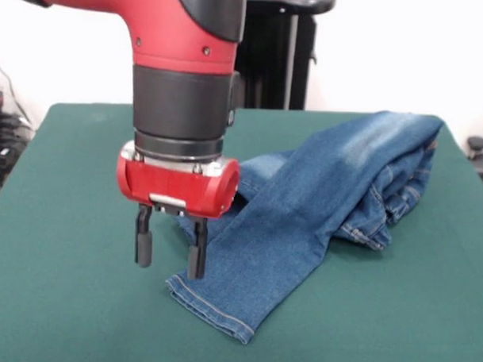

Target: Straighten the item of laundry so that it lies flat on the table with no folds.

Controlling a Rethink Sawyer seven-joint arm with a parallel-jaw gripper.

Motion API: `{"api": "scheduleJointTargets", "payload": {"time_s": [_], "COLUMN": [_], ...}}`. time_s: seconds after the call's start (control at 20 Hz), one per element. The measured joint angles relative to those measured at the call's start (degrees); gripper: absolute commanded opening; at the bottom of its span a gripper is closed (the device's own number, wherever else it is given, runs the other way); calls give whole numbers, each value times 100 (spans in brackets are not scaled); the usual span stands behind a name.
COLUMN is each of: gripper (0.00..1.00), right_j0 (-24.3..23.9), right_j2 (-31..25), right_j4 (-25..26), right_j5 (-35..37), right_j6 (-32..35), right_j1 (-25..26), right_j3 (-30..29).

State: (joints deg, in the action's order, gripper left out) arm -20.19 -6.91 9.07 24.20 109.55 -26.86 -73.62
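Note:
The item of laundry (320,207), a pair of blue denim jeans, lies on the table (63,302) in the right half of the front view. One leg stretches toward the near edge and ends in a hemmed cuff (209,307). The waist end is bunched and folded over at the far right, with orange-tan stitching showing. My gripper (170,254) hangs from the red arm just left of that leg, above the cloth top. Its two black fingers (144,247) are open with nothing between them. The finger on the right of the view stands close to the leg's left edge; I cannot tell whether it touches.
A black stand (282,51) rises behind the table's far edge. Dark cables and gear (5,137) sit off the table's left side, and a dark object (477,145) sits off the right side. Bare green top spreads left of and in front of the jeans.

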Motion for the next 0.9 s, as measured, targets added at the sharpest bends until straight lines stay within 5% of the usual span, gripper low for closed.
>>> {"api": "scheduleJointTargets", "payload": {"time_s": [0.9], "gripper": [100], "right_j0": [-4], "right_j2": [-23], "right_j4": [12], "right_j5": [-507], "right_j6": [0], "right_j1": [1120], "right_j3": [244]}}
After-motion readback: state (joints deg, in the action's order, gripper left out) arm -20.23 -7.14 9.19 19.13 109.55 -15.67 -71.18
